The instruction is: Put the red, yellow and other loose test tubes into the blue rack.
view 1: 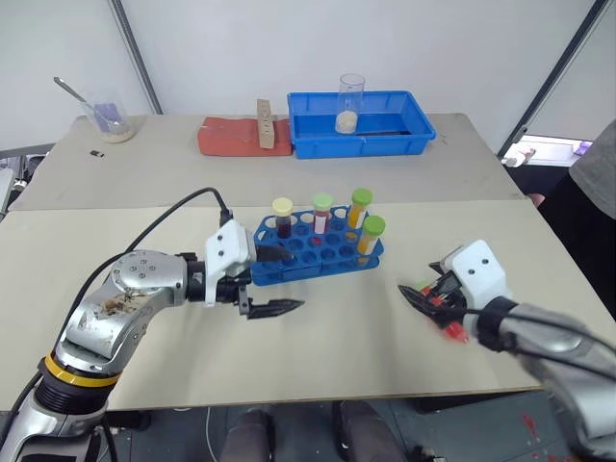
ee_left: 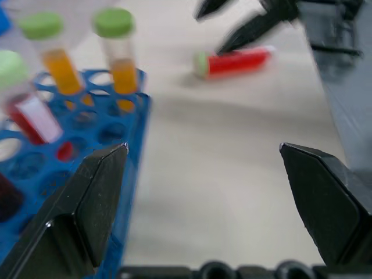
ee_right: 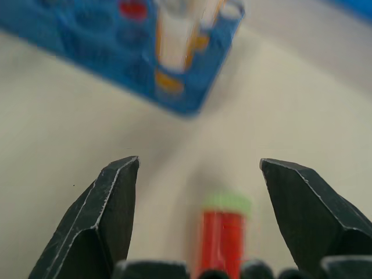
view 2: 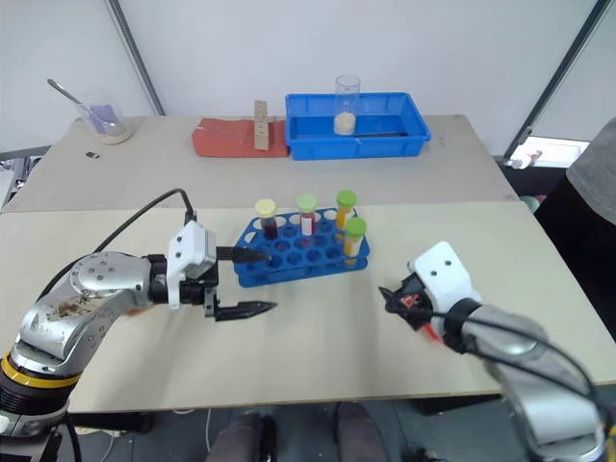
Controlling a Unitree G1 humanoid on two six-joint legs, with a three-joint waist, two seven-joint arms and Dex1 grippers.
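Red tube [ee_right: 224, 239] lies, seemingly loose, partly hidden under right gripper [ee_right: 197, 174].

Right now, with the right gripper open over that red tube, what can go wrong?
1. The red tube lies flat on the table between the right gripper's open fingers; closing off-centre could roll it away.
2. The left gripper, open, hovers by the blue rack; a nudge could shift it and the four standing tubes.
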